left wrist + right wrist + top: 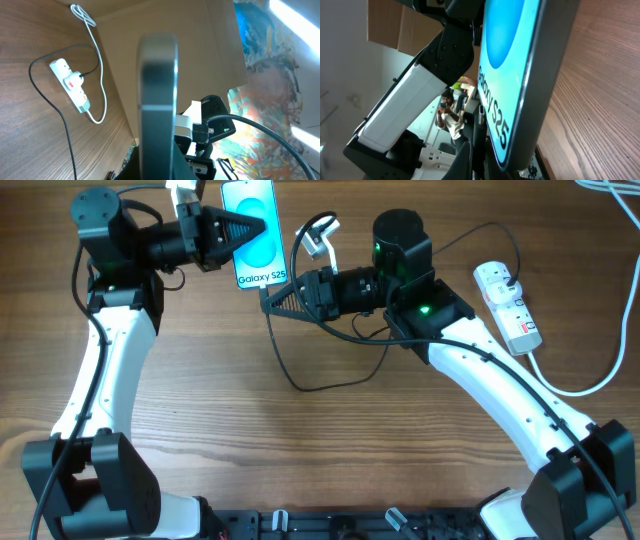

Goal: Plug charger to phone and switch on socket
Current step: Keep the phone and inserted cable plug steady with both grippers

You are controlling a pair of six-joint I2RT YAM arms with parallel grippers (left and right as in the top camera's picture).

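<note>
With the left pincer [232, 230] clenched on the phone [258, 220], screen-up at the table's far side, the right pincer [270, 302], clenched on the charger [300, 386] tip just beside it, should square up to the port before pushing.

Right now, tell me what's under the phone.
Only wooden table shows around the phone, which the left gripper holds; the surface beneath is covered. The right gripper sits by its bottom edge, holding the charger connector.
</note>
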